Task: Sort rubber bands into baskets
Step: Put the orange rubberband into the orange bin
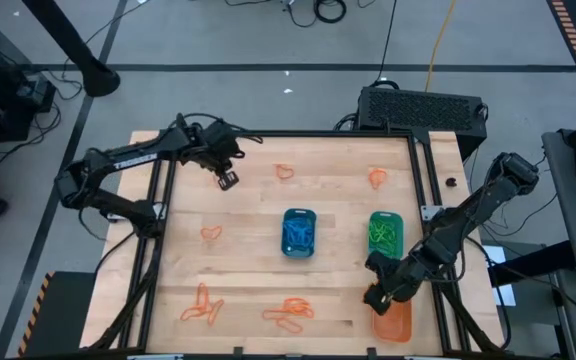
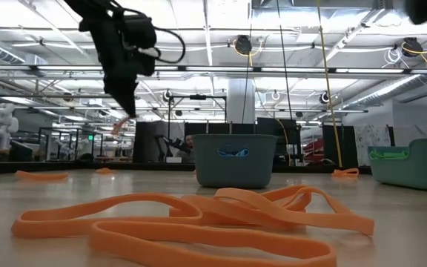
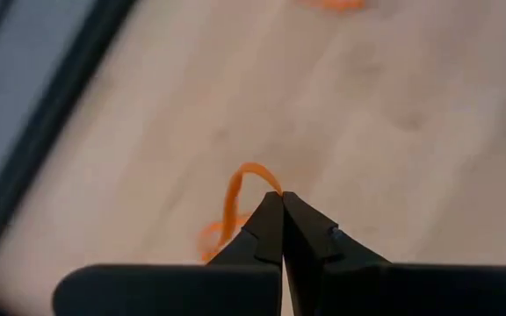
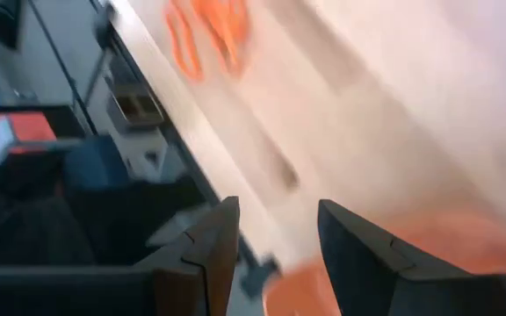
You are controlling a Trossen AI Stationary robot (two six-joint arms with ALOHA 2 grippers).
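Note:
My left gripper [image 1: 227,180] is at the far left of the table, raised above the wood, and is shut on an orange rubber band [image 3: 234,195]. My right gripper [image 1: 376,297] is open and empty over the orange basket [image 1: 396,322] at the near right; the basket shows under its fingers in the right wrist view [image 4: 446,254]. The blue basket [image 1: 299,232] holds blue bands and the green basket [image 1: 385,232] holds green bands. Loose orange bands lie flat on the table [image 1: 288,312], [image 1: 201,305], [image 1: 211,233], [image 1: 284,171], [image 1: 377,178]. My left gripper pinches the orange band between its two fingertips [image 3: 269,211]. A loop of the band [image 3: 251,172] sticks out past the tips and the rest hangs beside the fingers [image 3: 211,235]. In the low view the gripper [image 2: 130,111] and band are well clear of the table.
Black rails run along the table's left [image 1: 158,230] and right [image 1: 426,200] sides. A black box [image 1: 423,108] stands behind the far edge. A pile of orange bands lies close to the low camera [image 2: 199,222].

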